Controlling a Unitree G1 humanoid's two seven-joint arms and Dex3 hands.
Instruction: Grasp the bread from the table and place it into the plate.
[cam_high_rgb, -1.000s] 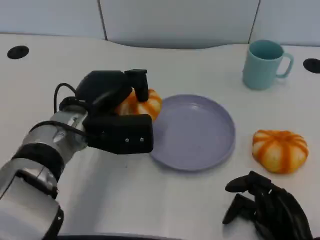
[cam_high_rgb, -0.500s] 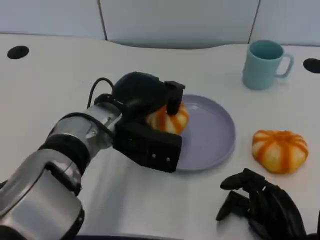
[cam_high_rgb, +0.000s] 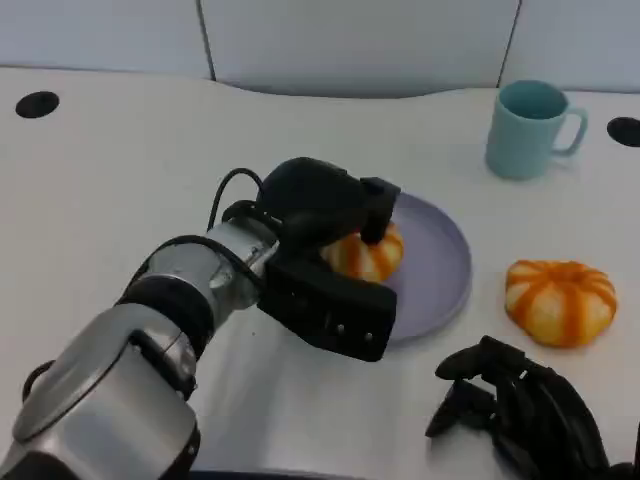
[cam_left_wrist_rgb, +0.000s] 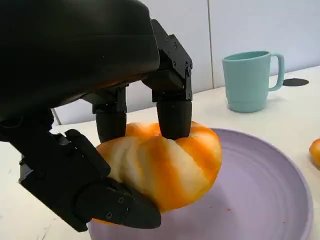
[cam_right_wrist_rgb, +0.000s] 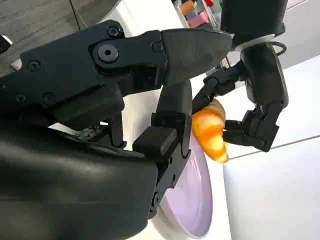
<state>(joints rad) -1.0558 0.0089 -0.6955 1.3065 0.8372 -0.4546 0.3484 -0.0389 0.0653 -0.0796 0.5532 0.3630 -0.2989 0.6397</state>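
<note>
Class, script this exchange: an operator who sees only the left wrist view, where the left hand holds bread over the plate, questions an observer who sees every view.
Operator: My left hand grips the bread. Where is the right hand?
Observer: The right hand is low at the near edge of the table, holding nothing.
Operator: What is the orange thing at my picture's edge?
Observer: A second bread, lying whole on the table to the right of the plate and apart from it.
</note>
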